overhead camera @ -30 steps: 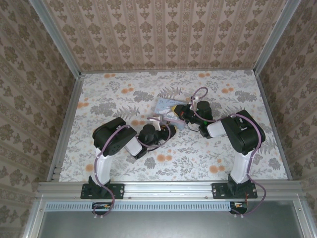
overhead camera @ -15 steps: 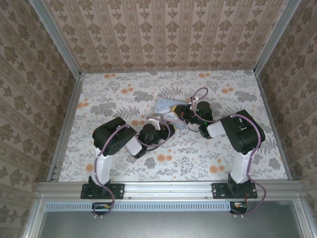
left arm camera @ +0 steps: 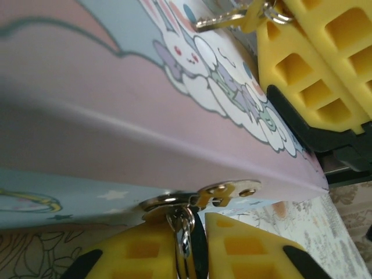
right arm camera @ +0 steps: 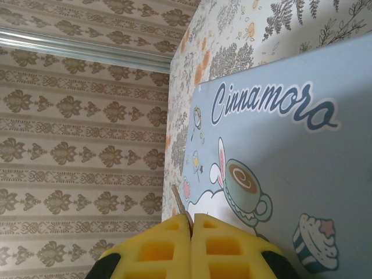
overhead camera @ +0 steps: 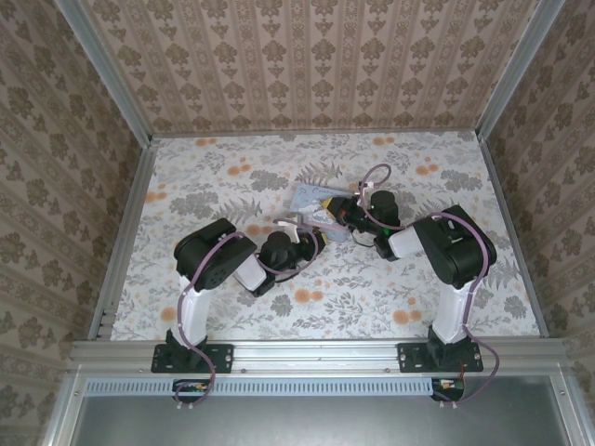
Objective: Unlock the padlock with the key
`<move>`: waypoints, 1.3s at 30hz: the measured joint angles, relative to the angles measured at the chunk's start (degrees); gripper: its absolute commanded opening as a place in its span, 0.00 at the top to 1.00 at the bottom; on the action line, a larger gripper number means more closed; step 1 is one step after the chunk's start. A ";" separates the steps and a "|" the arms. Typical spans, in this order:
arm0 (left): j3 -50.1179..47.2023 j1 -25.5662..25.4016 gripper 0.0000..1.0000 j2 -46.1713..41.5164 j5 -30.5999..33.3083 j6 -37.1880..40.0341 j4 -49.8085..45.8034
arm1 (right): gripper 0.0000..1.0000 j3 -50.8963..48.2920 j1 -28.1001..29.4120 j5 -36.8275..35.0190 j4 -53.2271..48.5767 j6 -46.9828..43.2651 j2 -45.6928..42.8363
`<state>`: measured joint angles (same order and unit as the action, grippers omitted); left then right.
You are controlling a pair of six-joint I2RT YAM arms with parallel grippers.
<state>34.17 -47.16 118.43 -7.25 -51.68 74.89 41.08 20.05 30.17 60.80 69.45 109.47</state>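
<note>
The pale-blue cartoon tin (overhead camera: 319,199) lies mid-table between both arms. In the left wrist view its metal hasp (left arm camera: 226,190) sticks out from the front edge, and the small padlock (left arm camera: 199,247) hangs from it by a silver shackle. My left gripper (left arm camera: 195,225) is shut on the padlock, its yellow fingers (left arm camera: 133,250) pressed to either side. My right gripper (right arm camera: 191,218) is shut on the key (right arm camera: 178,199), whose thin blade pokes out above the fingertips. Across the lid in the left wrist view, the key (left arm camera: 224,20) shows in the right gripper's fingers (left arm camera: 317,64).
Floral-patterned floor (overhead camera: 232,177) surrounds the tin, with patterned walls (overhead camera: 307,65) and aluminium rails on three sides. Both arms crowd the tin from the near side, left gripper (overhead camera: 314,243) at its front edge, right gripper (overhead camera: 346,216) at its right.
My left gripper's jaws have closed in around the padlock. Neither arm has visibly shifted, and the right gripper has kept its hold on the key.
</note>
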 measured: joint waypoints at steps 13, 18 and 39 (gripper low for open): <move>-0.02 0.72 1.00 -0.04 -1.42 -1.57 0.50 | 1.00 -1.62 -0.31 0.31 -9.01 -2.23 -6.56; -0.07 1.57 1.00 -0.04 -2.38 -3.17 0.61 | 1.00 -4.11 -0.31 -0.31 -16.63 -5.99 -16.37; -4.11 4.57 1.00 -8.72 -9.05 -11.41 -11.10 | 1.00 -27.65 5.90 -4.94 -24.11 -7.10 -38.60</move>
<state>30.06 -42.59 109.71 -16.29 -63.09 63.79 13.43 25.96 25.23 36.69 62.35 70.87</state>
